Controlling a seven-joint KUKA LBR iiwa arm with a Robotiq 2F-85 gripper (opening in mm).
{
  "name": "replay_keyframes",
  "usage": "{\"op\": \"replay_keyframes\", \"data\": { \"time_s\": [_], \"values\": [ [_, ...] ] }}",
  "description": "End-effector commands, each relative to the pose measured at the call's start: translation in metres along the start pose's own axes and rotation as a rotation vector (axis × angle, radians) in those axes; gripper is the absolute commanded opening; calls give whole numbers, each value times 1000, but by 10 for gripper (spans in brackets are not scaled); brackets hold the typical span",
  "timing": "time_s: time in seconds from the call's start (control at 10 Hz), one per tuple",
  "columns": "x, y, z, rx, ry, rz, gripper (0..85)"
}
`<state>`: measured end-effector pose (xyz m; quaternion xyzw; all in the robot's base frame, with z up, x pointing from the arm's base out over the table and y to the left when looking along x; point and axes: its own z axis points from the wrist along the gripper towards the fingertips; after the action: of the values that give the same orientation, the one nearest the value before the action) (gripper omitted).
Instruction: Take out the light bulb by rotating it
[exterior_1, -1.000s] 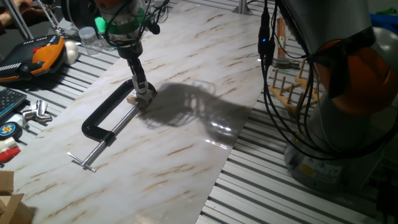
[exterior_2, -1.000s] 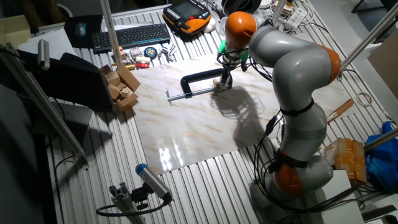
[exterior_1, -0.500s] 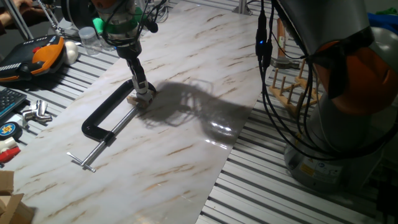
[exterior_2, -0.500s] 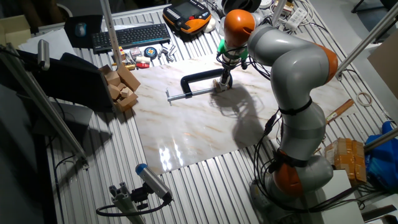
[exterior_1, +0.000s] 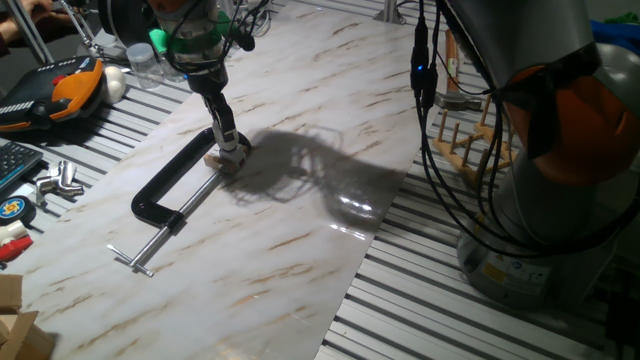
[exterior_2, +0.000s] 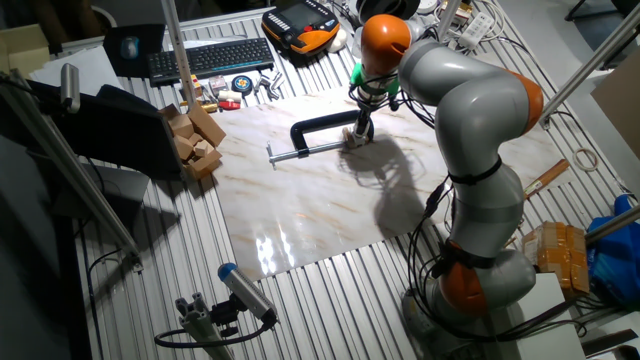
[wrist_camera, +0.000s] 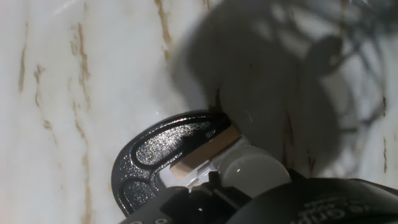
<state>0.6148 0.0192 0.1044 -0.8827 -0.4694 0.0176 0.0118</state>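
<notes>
The light bulb (wrist_camera: 255, 169), a small frosted white globe, sits in a tan wooden block (wrist_camera: 205, 149) held in the jaw of a black C-clamp (exterior_1: 160, 195) on the marble board (exterior_1: 300, 230). In the hand view the bulb lies right under the black hand, partly covered by it. My gripper (exterior_1: 232, 146) points down at the block (exterior_1: 216, 160), with its fingers closed around the bulb. In the other fixed view the gripper (exterior_2: 358, 136) stands at the clamp's (exterior_2: 315, 125) right end, and the bulb itself is too small to make out there.
An orange-black pendant (exterior_1: 60, 90) and a white egg-like thing (exterior_1: 115, 82) lie at the back left. A wooden peg rack (exterior_1: 470, 140) stands right of the board. A keyboard (exterior_2: 210, 55) and stacked wooden blocks (exterior_2: 195, 140) sit beside the board.
The arm's upper part has shifted very slightly. The gripper stays at the block and bulb.
</notes>
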Motion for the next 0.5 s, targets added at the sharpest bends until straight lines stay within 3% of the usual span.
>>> {"op": "replay_keyframes", "data": {
  "time_s": [0.0,0.4],
  "values": [
    [0,0,0,-5,2,-6,0],
    [0,-1,0,-16,8,-63,0]
  ]
}}
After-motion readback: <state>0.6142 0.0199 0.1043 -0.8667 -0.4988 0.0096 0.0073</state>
